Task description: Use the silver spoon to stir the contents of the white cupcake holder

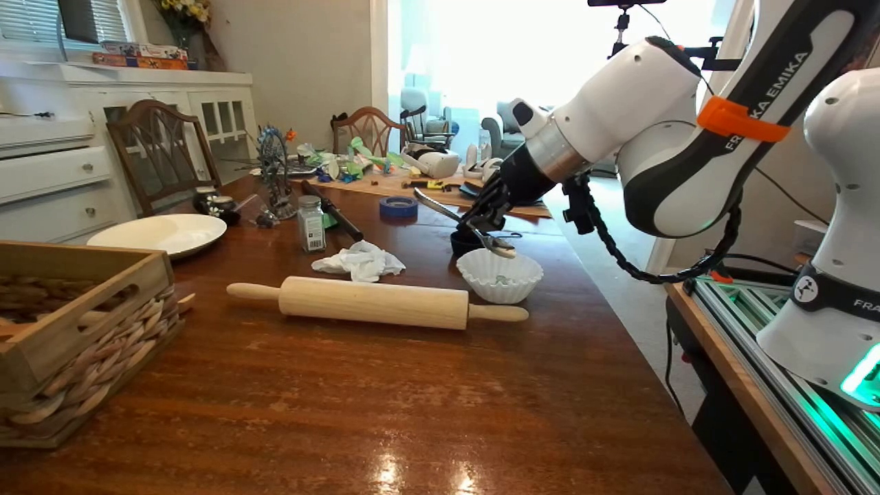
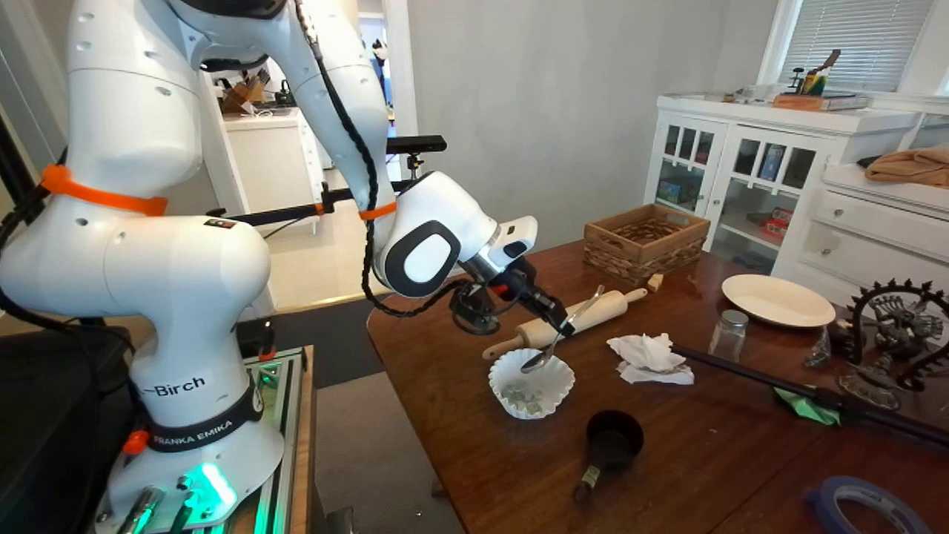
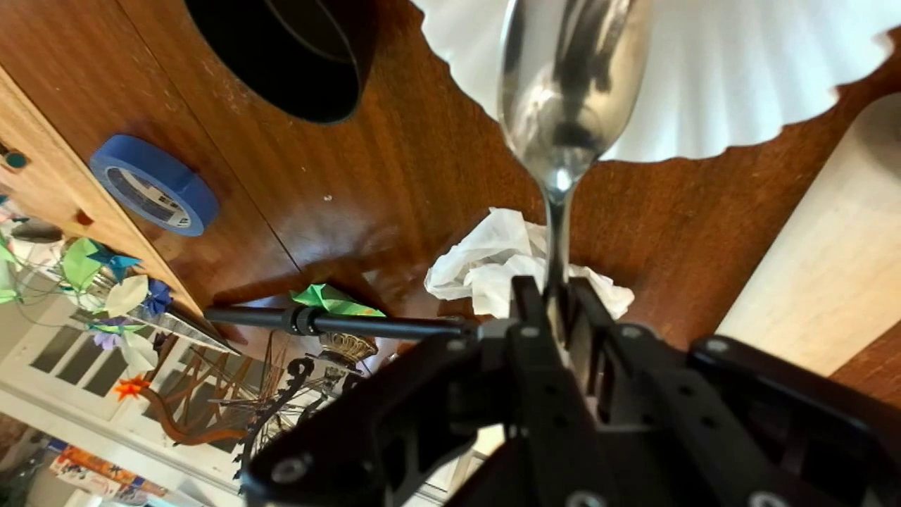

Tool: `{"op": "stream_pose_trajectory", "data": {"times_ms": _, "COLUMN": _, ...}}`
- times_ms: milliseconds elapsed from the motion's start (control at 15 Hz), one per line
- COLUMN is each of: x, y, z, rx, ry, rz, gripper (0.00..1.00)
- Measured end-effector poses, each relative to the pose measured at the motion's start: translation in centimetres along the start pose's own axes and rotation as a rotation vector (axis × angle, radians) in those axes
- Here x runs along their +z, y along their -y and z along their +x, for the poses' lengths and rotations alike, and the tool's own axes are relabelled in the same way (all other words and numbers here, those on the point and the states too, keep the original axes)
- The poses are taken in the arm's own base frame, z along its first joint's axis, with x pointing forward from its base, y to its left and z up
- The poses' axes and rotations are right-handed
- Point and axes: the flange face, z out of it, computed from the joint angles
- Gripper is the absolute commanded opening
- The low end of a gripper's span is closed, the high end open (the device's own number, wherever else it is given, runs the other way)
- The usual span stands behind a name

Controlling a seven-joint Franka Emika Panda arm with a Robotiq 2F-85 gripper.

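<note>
plainly, the black two-fingered gripper (image 3: 555, 294) held the shiny silver metal spoon (image 3: 566, 137) pinched by its handle, tilted with its bowl over the round white fluted cup (image 1: 500, 292) of pale greenish pieces (image 2: 523, 400), which stood near the robot-side edge of the brown wooden table (image 1: 426, 395).

A gray wall (image 2: 549, 133) is flanked by a white cabinet (image 2: 771, 126), above which a blind-covered window (image 2: 860, 52) is set; wooden chairs (image 1: 148, 110) are seen, and an adjoining room (image 1: 481, 69) is flooded with light.
</note>
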Motion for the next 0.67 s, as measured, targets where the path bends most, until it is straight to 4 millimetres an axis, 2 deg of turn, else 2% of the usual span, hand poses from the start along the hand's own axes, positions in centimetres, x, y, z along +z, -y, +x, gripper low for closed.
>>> {"op": "stream_pose_trajectory", "data": {"times_ms": 333, "x": 0.1, "y": 0.6, "z": 0.1, "rx": 0.006, "ry": -0.024, "rz": 0.002, "gripper": 0.03}}
{"op": "stream_pose_trajectory", "data": {"times_ms": 667, "x": 0.6, "y": 1.0, "z": -0.8, "rx": 0.056, "ry": -0.077, "rz": -0.009, "gripper": 0.03}}
